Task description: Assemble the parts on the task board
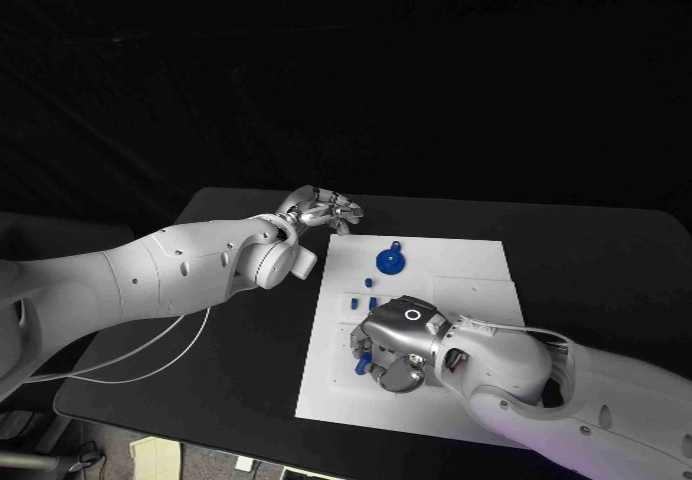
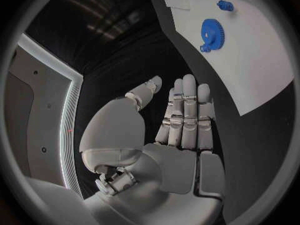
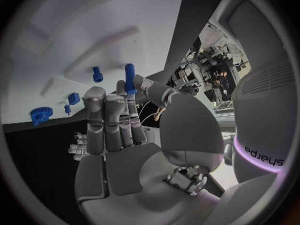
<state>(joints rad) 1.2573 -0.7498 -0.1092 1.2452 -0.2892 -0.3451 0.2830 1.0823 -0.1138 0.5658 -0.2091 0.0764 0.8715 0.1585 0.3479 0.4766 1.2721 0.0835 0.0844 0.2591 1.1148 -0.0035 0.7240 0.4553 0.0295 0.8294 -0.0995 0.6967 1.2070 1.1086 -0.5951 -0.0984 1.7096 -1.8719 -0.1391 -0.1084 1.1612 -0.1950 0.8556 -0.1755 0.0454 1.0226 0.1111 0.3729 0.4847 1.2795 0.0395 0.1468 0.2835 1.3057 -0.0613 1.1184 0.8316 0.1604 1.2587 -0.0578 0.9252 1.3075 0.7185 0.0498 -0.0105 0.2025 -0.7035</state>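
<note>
Black desk point(image 1: 216, 350) under me carries the white task board point(image 1: 462, 270). My right hand point(image 1: 392, 345) hovers over the board's near-left part, pinching a blue peg point(image 3: 130, 78) at its fingertips. My left hand point(image 1: 320, 210) sits off the board's far-left corner, fingers straight, holding nothing. I see a blue gear point(image 1: 391, 261) lying flat on the board, small blue parts point(image 1: 362, 300) nearby.

Black worktop point(image 1: 606, 270) and a white cable point(image 1: 144, 355)

The worktop fills the middle of the head view against a dark backdrop; the thin cable loops across its lower-left part, running from the left edge of the frame.
</note>
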